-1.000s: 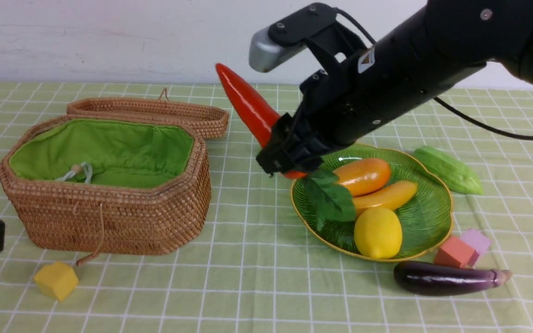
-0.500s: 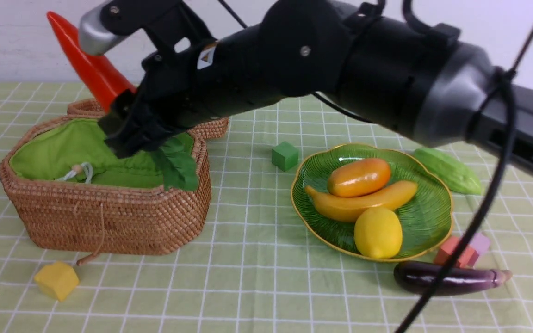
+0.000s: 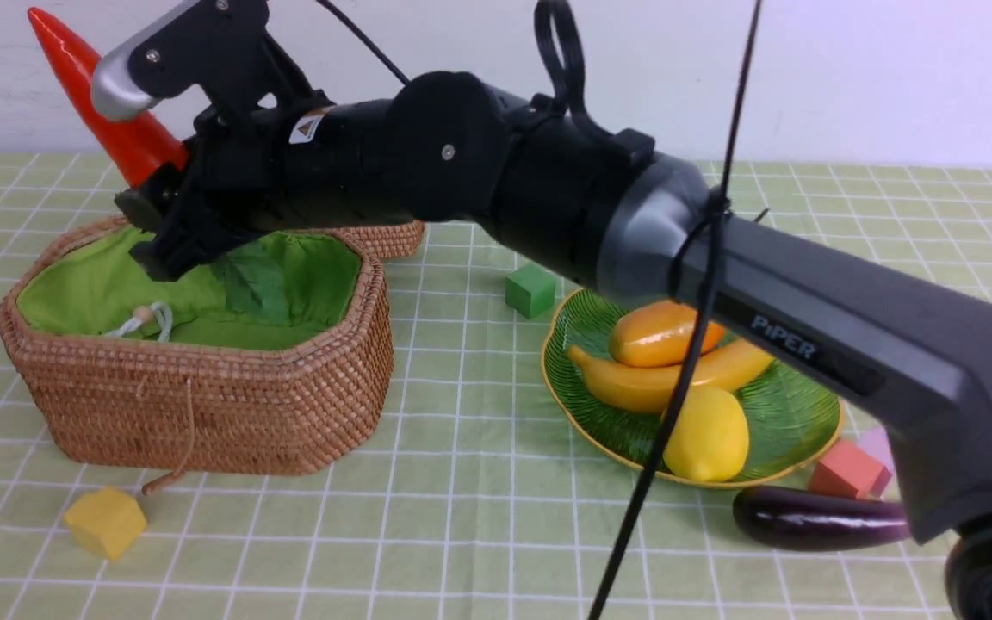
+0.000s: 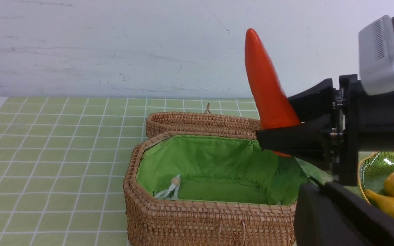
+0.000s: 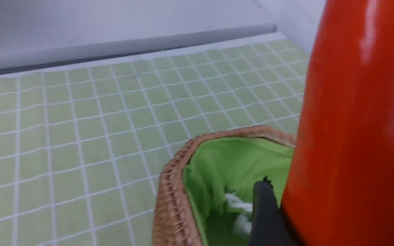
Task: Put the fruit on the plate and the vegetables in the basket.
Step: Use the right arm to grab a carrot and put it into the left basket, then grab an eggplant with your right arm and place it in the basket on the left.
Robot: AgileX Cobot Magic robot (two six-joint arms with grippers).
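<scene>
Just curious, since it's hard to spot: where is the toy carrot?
In the front view, the carrot is up at the far left, gripped by the right claw just above the open basket, tip pointing up.

Front view facing forward, left wrist view level and set back, right wrist view close above, basket (image 3: 203,413) shared by all

Three fruits (image 3: 655,331) (image 3: 634,387) (image 3: 711,435) — two vegetables (image 3: 108,112) (image 3: 815,518) — four cubes (image 3: 105,521) (image 3: 530,290) (image 3: 845,469) (image 3: 877,443).

Right arm (image 3: 806,344) hides part of the eggplant (image 3: 806,518) (and plate (image 3: 599,426)).
</scene>
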